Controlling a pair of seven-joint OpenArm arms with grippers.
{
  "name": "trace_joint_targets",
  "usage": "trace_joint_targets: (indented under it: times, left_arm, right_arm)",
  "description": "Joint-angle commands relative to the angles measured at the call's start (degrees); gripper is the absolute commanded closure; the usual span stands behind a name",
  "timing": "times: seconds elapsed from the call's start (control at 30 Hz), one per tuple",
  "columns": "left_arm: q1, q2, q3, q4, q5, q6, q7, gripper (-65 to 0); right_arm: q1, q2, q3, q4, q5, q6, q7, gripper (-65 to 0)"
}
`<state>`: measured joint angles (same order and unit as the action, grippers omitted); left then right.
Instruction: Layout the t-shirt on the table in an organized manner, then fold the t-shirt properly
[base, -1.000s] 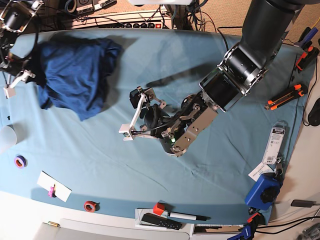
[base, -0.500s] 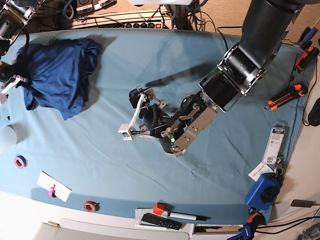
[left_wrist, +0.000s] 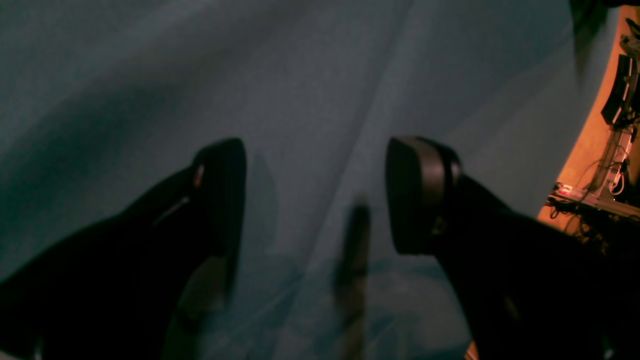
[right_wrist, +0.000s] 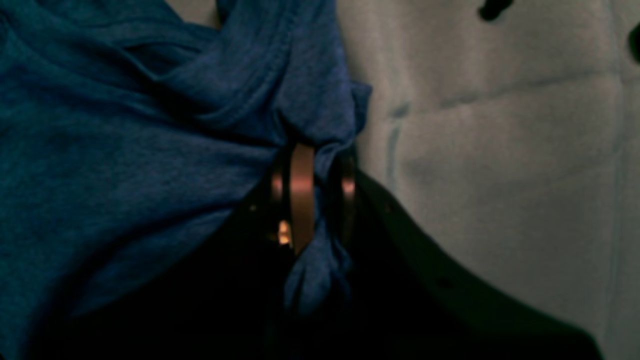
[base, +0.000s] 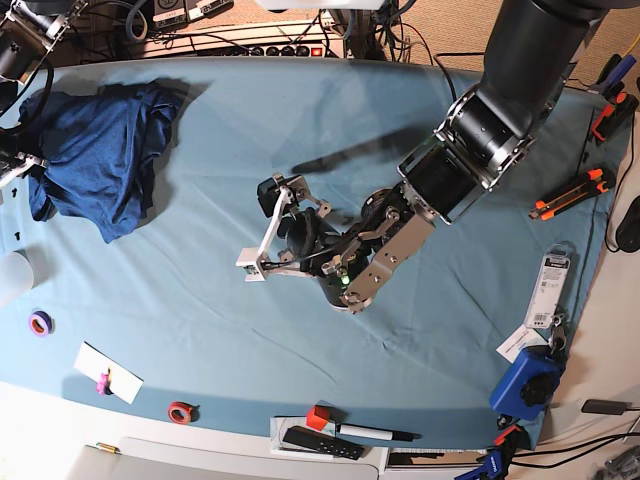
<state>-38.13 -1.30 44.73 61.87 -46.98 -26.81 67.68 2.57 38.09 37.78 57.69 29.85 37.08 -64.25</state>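
Note:
The dark navy t-shirt (base: 95, 150) lies bunched and wrinkled at the far left of the table (base: 200, 330), near its back edge. At the shirt's left edge my right gripper (base: 22, 165) is shut on it. The right wrist view shows a twisted fold of the t-shirt (right_wrist: 125, 165) pinched in that right gripper (right_wrist: 312, 200). My left gripper (base: 262, 230) hangs open over the middle of the table, far from the shirt. In the left wrist view the left gripper (left_wrist: 315, 195) holds nothing, and only teal cloth (left_wrist: 300, 75) shows between its fingers.
Along the front edge lie a purple tape roll (base: 40, 323), a white card (base: 108, 372), a red tape roll (base: 181, 411), a red cube (base: 318, 417), a remote (base: 322, 442) and a marker (base: 375, 433). Orange cutters (base: 572, 193) and a blue device (base: 528, 380) sit at the right.
My right gripper has dragged the t-shirt leftward toward the table's left edge, and the shirt has kept about the same shape. The left arm has not moved.

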Motion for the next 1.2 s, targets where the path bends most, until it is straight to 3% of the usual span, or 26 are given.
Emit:
trace_joint_targets:
  times: [0.0, 0.33, 0.43, 0.47, 0.6, 0.8, 1.0, 1.1, 1.17]
  left_arm:
    - [-1.88, 0.52, -0.28, 0.76, -0.61, -0.26, -0.92, -43.4]
    - [-1.90, 0.52, -0.28, 0.76, -0.59, -0.26, -1.31, -43.4]
    - [-1.90, 0.52, -0.28, 0.76, -0.59, -0.26, -1.33, -43.4]
    - [-1.90, 0.52, -0.28, 0.76, -0.59, -0.26, -1.33, -43.4]
    - [-1.88, 0.52, -0.28, 0.76, -0.59, -0.26, -1.36, -43.4]
    - [-1.88, 0.52, -0.28, 0.76, 0.04, -0.28, -2.45, -43.4]
    - [-1.88, 1.01, -1.57, 1.40, 0.24, -1.75, -3.23, -43.4]
    - [-1.90, 1.49, -4.33, 2.67, 0.24, -2.78, -4.37, -42.5]
    - [-1.86, 1.42, -7.48, 4.37, 0.11, -4.98, -6.19, -37.2]
  right_arm:
    - [0.81, 1.90, 0.31, 0.37, -2.47, -1.14, -0.09, 0.0]
    - [2.67, 1.75, 0.31, 0.37, -2.23, -1.14, -1.79, -0.8]
    - [2.67, 1.92, 0.31, 0.37, -2.27, -0.87, -1.70, -29.8]
    - [2.67, 2.01, 0.31, 0.37, -2.27, -0.90, -1.42, -34.6]
    - [2.69, 3.80, 0.31, 0.37, -2.27, -0.94, -0.35, -35.2]
    - [3.06, 10.97, 0.33, 0.37, -2.16, -4.63, 1.64, -35.2]
    - [3.32, 15.89, 0.35, 0.37, 10.25, -4.20, 1.57, -35.1]
    - [4.02, 15.54, 1.27, 0.42, 16.09, -1.70, 1.22, -35.0]
    - [5.03, 14.73, 3.19, 0.44, 18.88, 0.61, 1.07, -34.8]
